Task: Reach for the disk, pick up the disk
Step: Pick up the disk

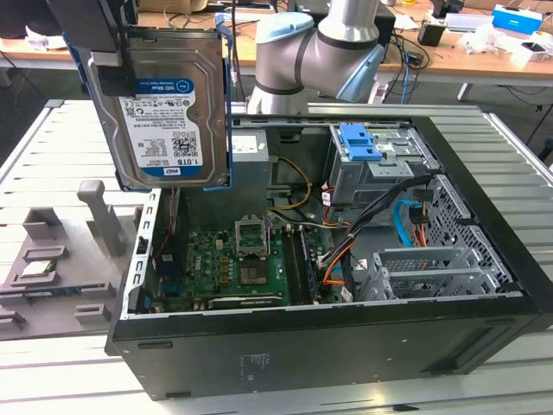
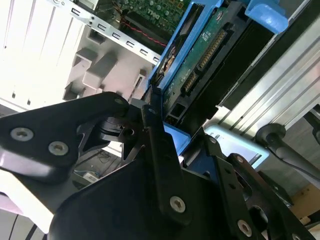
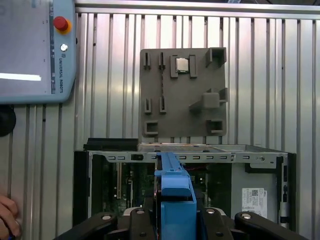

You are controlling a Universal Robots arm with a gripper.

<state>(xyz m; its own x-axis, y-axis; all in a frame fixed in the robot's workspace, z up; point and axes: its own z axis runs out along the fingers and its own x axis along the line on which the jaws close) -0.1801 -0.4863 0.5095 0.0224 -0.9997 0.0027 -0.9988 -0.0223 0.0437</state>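
Note:
The disk (image 1: 164,104), a silver hard drive with a white-and-blue label and blue side rails, hangs upright in the air above the case's corner at the exterior view's left. My gripper (image 1: 128,62) comes down from above and is shut on it, one black finger (image 1: 112,76) pressed on its labelled face. In the second wrist view the disk (image 2: 202,52) shows its green circuit side between blue rails, clamped by my gripper (image 2: 167,117). In the first wrist view the disk (image 3: 175,192) is edge-on, a blue rail rising from my gripper (image 3: 175,222).
The open computer case (image 1: 346,333) lies on the slatted metal table, with a blue latch (image 1: 359,143) on its grey drive cage. A grey fixture plate (image 3: 182,92) beside the case holds a small square chip (image 3: 181,65). A pendant (image 3: 35,50) and a person's hand (image 3: 7,220) are near.

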